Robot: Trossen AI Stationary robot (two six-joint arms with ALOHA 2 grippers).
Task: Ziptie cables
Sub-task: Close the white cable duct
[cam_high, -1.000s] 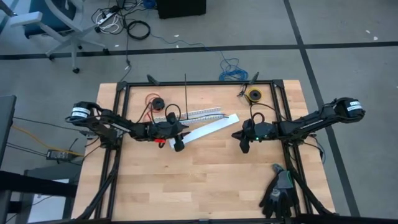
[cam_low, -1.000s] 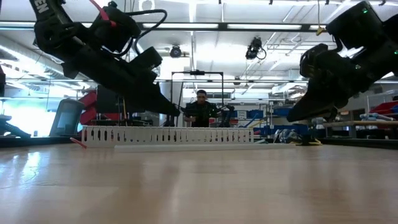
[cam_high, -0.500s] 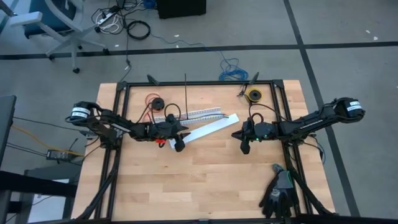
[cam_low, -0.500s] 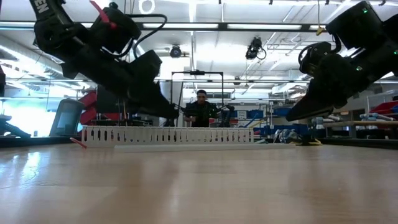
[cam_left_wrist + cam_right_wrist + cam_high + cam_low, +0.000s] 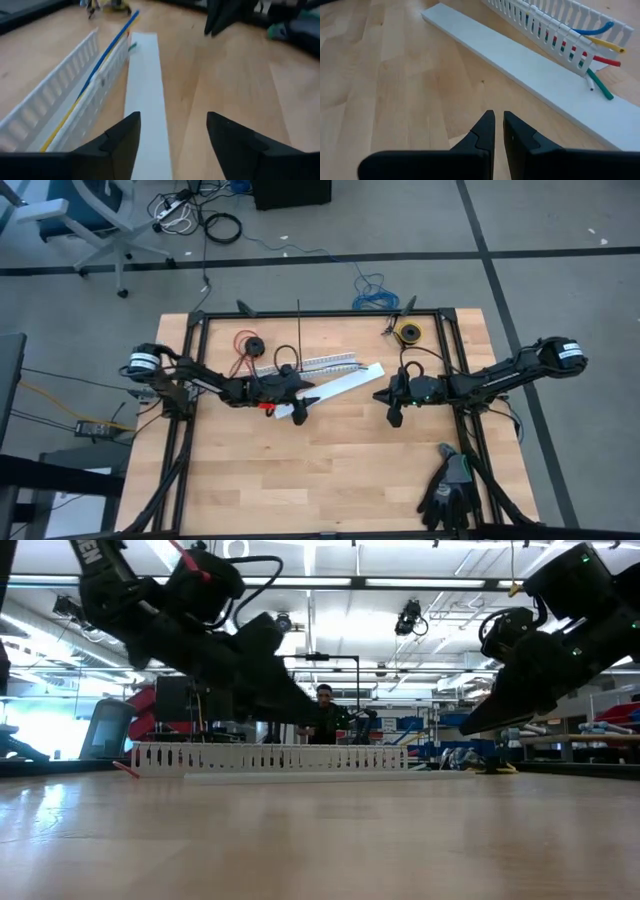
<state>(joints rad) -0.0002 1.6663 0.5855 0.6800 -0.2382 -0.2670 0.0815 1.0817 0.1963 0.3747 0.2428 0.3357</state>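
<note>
left gripper (image 5: 172, 145) spread wide over the white strip, right gripper (image 5: 499, 131) nearly pinched together, both empty

left one hangs above the flat white strip (image 5: 145, 100), just beside the slotted white channel (image 5: 65, 100); its fingers (image 5: 120, 140) stand apart with nothing between them. the cables (image 5: 600, 42) lie inside that channel, blue, yellow, red and green ends poking out past its end. right gripper hovers over bare table (image 5: 330, 470), near the strip's other end, holding nothing. the ziptie (image 5: 299, 325), a thin dark line, runs from the table's far edge to the channel, close by the left gripper.
</note>
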